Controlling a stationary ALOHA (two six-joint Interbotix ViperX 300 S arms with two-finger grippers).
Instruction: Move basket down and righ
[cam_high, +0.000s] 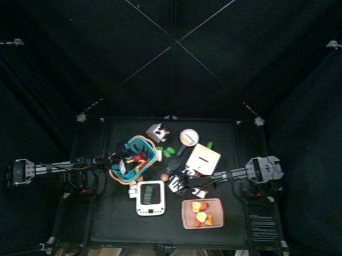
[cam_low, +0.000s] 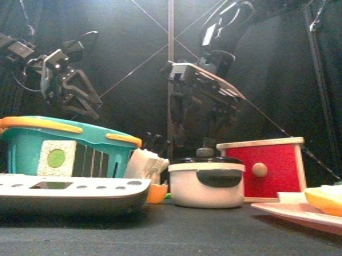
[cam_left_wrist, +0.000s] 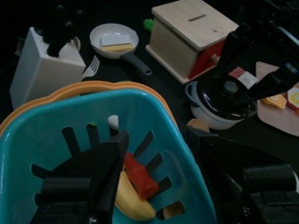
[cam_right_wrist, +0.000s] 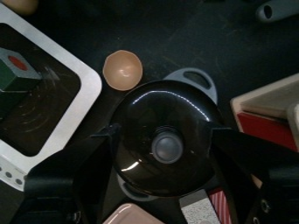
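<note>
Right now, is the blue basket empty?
No, the basket holds colourful bits, such as a red and a yellow piece, seen from the left wrist.

Black curtains (cam_high: 80, 60) enclose a small black worktop (cam_high: 120, 225) on all sides, thin pale lines, possibly cords or seams, crossing overhead, while dim light leaves the surroundings nearly featureless.

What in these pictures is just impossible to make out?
- Basket contents: in the front view its wall hides them; in the top view they are too small; the left wrist view shows only part.
- Tray: cut off by the front view's right edge.
- White device screen: seen edge-on in the front view.
</note>
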